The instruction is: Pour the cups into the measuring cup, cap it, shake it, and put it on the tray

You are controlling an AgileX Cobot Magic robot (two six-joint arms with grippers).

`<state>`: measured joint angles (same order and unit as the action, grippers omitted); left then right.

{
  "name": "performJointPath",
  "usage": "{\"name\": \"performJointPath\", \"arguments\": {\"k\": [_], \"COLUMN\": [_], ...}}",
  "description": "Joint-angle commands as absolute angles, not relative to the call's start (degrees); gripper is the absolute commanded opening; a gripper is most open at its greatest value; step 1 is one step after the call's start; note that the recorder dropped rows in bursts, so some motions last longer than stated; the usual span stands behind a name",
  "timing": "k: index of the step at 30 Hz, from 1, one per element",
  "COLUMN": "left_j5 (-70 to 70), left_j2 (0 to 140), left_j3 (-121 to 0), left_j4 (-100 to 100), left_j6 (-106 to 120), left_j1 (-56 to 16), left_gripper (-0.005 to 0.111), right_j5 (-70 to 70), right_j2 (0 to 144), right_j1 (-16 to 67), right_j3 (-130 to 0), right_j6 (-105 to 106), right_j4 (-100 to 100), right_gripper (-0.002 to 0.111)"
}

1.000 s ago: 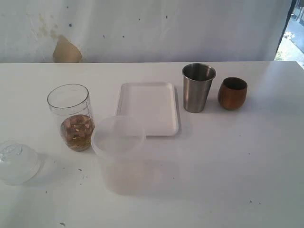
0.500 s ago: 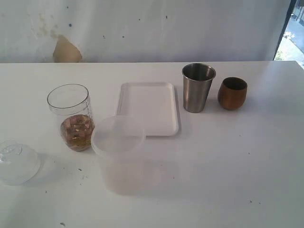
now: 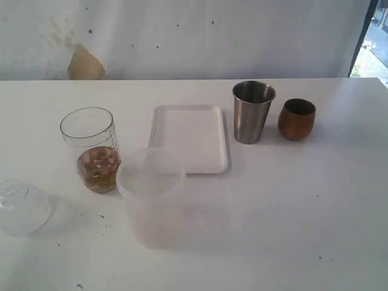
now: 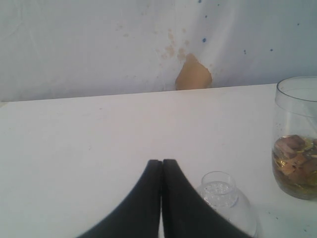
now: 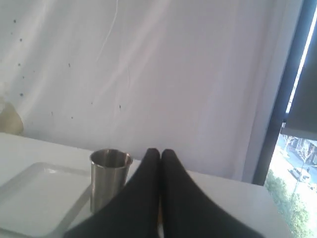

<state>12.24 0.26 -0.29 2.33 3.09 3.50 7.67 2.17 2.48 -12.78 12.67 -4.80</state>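
tray (image 3: 189,138) white | steel cup (image 3: 253,112) silver-grey | round cup (image 3: 296,119) brown | measuring cup (image 3: 92,148) clear, brownish contents | tub (image 3: 151,197) frosted | table (image 3: 291,212) white

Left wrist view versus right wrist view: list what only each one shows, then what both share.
Only the left wrist view: the measuring cup with brownish contents, the cap lying off it on the table, and the shut left gripper. Only the right wrist view: the steel tumbler, the tray, a window edge and the shut right gripper. Both: the white table and the pale backdrop.
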Motion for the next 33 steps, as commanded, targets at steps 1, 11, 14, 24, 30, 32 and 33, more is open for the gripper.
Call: {"name": "performJointPath", "arguments": {"k": [1,11,14,24,30,32,33], "left_j5": [11.60,11.60,11.60,11.60,11.60,11.60,11.60], "left_j2": [0.00,0.00,0.00,0.00,0.00,0.00,0.00], "left_j3": [0.00,0.00,0.00,0.00,0.00,0.00,0.00], "left_j4": [2.16,2.16,2.16,2.16,2.16,2.16,2.16], "left_j6": [3.04,3.04,3.04,3.04,3.04,3.04,3.04], "left_j1": [3.28,3.28,3.28,3.28,3.28,3.28,3.28], "left_gripper": [0.001,0.001,0.001,0.001,0.001,0.001,0.001], "right_j5": [0.50,1.91,10.13,18.36,18.24,18.36,18.36], "right_j2": [1.84,1.81,0.00,0.00,0.00,0.00,0.00], "right_j1": [2.30,2.19,0.48,-0.76,-0.66,-0.66,-0.66], "right_j3": [-4.95,0.00,0.00,0.00,0.00,0.00,0.00], "right_j6": [13.47,16.38,16.65,10.71,10.20,10.20,10.20], "right_j4": [-4.90,-4.90,-4.67,-2.73,-2.73,-2.73,-2.73], "right_gripper": [0.000,0.000,0.000,0.000,0.000,0.000,0.000]}}
